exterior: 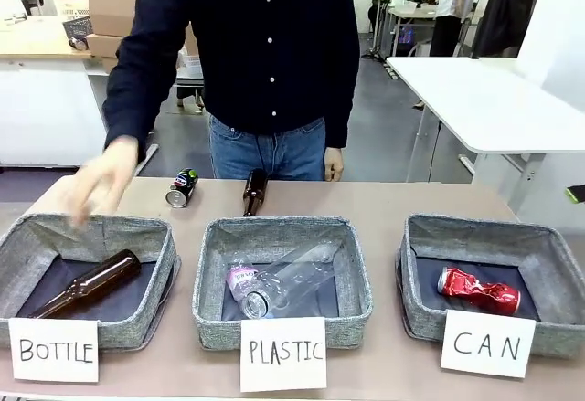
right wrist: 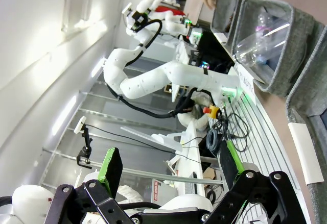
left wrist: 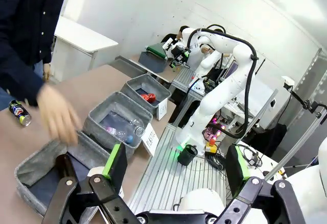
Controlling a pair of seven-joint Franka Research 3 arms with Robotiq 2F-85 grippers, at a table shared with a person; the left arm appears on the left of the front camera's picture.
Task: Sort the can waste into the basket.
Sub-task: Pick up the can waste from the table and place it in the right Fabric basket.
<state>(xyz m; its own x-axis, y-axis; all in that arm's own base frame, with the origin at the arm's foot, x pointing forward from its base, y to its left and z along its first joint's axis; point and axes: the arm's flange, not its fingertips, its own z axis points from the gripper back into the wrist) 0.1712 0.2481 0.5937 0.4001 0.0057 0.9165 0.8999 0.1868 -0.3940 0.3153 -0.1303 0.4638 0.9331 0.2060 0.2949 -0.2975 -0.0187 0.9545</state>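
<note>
Lying on its side in the right-hand basket (exterior: 548, 264), the one carded CAN, is a crushed red can (exterior: 479, 290) with white marks; it rests on the dark lining near the front wall, behind the white CAN card (exterior: 488, 343). The other can, a dark can (exterior: 182, 187) with silver ends, lies on the worktop (exterior: 402, 198) at the far side, well apart from that basket and just behind the far wall of the BOTTLE basket (exterior: 55, 237). Near it to the right, a brown glass bottle (exterior: 254, 192) lies on the worktop just behind the PLASTIC basket (exterior: 274, 234).

The PLASTIC basket, in the middle, holds a clear plastic bottle (exterior: 279, 284) with a pink label, lying slantwise. The BOTTLE basket, on the left, holds another brown bottle (exterior: 89, 283) lying on its lining.

A person in a dark shirt and jeans stands at the far side; the person's hand (exterior: 99, 185) is blurred above the far rim of the BOTTLE basket, near the dark can.

Neither arm shows in the front view. In the left wrist view the left hand (left wrist: 176, 165) has its fingers spread wide apart with nothing between them, raised off to the side of the worktop. In the right wrist view the right hand (right wrist: 168, 165) is likewise spread apart and empty, also off to the side of the baskets.
</note>
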